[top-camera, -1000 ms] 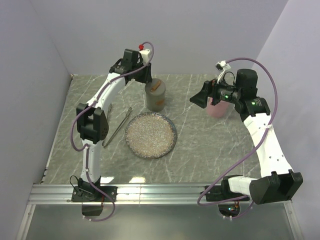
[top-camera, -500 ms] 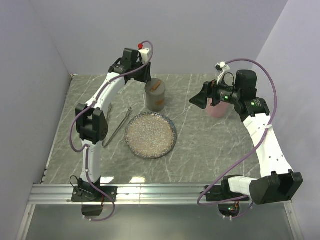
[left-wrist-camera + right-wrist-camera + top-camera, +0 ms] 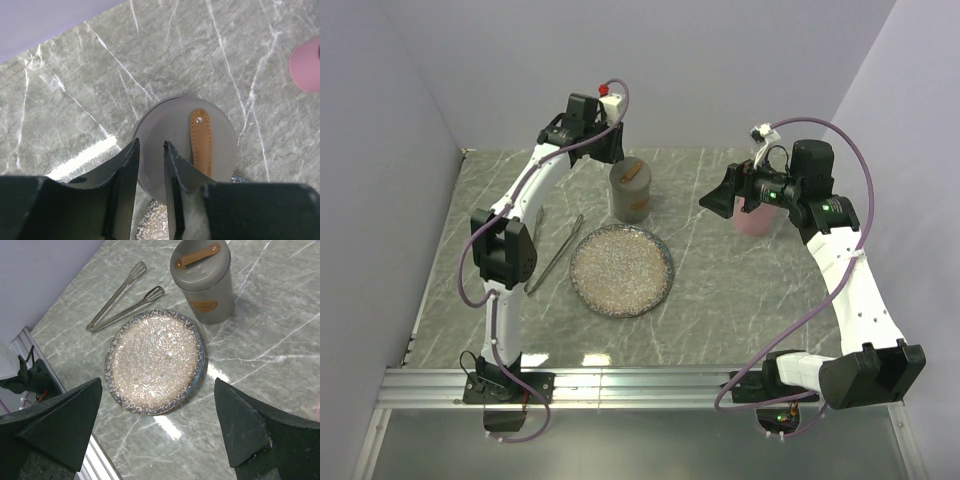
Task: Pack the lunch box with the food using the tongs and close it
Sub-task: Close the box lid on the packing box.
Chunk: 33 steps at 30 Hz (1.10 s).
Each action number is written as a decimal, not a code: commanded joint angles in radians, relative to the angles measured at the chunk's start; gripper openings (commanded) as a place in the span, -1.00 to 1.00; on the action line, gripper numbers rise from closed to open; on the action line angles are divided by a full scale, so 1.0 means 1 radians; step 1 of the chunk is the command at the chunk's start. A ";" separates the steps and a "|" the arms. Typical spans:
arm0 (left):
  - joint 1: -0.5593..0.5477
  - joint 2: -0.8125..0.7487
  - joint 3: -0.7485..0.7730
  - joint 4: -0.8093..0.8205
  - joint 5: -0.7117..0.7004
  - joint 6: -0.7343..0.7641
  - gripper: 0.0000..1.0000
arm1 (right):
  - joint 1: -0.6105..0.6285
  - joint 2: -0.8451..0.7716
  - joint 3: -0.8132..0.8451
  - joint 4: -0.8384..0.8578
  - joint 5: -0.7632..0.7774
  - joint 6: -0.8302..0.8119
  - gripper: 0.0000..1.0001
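The lunch box is a grey round canister with its lid on, and a tan strap runs across the lid. My left gripper hovers just above the lid's left part, open by a narrow gap, with nothing between its fingers. It sits at the back of the table. The tongs lie flat left of the plate, also in the right wrist view. My right gripper hangs wide open high over the table's right side. No food is in view.
A speckled round plate lies bare in front of the lunch box and also shows from the right wrist. A pink cup-like object stands behind the right gripper. Walls close the left, back and right sides.
The left gripper has edged slightly up over the lunch box lid. The right arm, tongs and plate have not moved.
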 commanded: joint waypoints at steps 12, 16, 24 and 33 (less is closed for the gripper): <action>0.001 0.047 0.007 -0.008 -0.010 0.009 -0.39 | -0.003 -0.024 0.004 0.010 -0.010 -0.015 0.99; 0.002 0.039 0.026 -0.016 0.001 0.012 -0.27 | -0.005 -0.025 0.000 0.010 -0.012 -0.015 0.99; 0.018 -0.116 0.007 0.066 0.041 0.066 -0.05 | -0.003 -0.039 -0.030 0.019 -0.017 -0.015 0.99; 0.015 -0.219 -0.083 0.047 0.167 0.255 -0.02 | -0.005 -0.044 -0.042 0.039 -0.024 0.000 0.99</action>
